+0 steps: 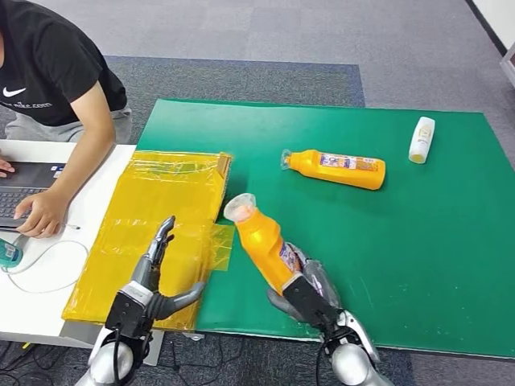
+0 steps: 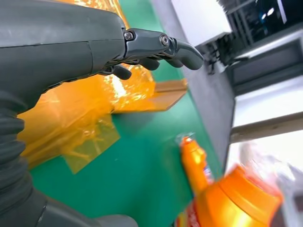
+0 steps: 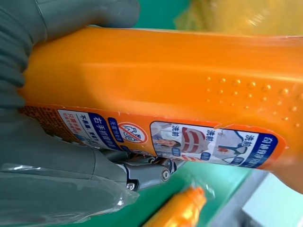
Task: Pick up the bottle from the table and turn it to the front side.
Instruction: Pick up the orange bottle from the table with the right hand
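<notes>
While the right hand (image 1: pixel 303 289) grips the bottle (image 1: pixel 262 239) at its base, fingers (image 3: pixel 143 172) closed around the label, the bottle is held clear of the green tabletop (image 1: pixel 425 265), tilted, cap end away from the fingers. Left hand (image 1: pixel 154 281) holds nothing, fingers (image 2: pixel 161 45) spread above the yellow film (image 1: pixel 152 217). A second bottle (image 1: pixel 337 169) lies beyond the held one; a white bottle (image 1: pixel 422 139) lies well apart.
</notes>
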Controlling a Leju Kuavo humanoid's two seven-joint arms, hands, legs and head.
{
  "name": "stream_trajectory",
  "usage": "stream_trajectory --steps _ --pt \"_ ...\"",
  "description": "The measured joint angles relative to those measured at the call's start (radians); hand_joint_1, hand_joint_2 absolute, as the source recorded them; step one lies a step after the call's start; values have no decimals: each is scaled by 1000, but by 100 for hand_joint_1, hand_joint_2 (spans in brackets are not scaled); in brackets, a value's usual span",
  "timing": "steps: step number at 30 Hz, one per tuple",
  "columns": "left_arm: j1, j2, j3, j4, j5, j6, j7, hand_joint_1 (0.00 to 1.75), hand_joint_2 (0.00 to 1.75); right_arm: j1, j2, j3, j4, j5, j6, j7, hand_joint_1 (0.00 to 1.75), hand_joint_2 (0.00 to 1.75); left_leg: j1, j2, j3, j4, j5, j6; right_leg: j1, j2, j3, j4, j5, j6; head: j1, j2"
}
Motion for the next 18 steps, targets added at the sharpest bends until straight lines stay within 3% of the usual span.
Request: stream_trajectory --steps 3,8,12,18 --pt "3 -8 2 -16 56 -1 -21 0 175 12 7 -20 -27 -43 5 -7 175 175 0 0 -1 0 0 0 0 0 -1 0 0 0 0 0" --pt "2 -28 14 -25 313 -139 7 0 175 19 14 -26 -37 -69 -2 -30 175 175 0 0 -2 0 0 1 -1 0 -2 0 0 0 0 0" --pt "-8 -37 14 -25 374 -189 19 0 175 13 18 -20 -37 -47 -39 -45 175 175 0 0 -2 0 0 0 0 0 -3 0 0 0 0 0" --pt "-41 -48 0 -24 584 -349 112 0 175 -13 18 10 -32 10 -72 -54 175 175 0 0 -3 0 0 0 0 0 -3 0 0 0 0 0"
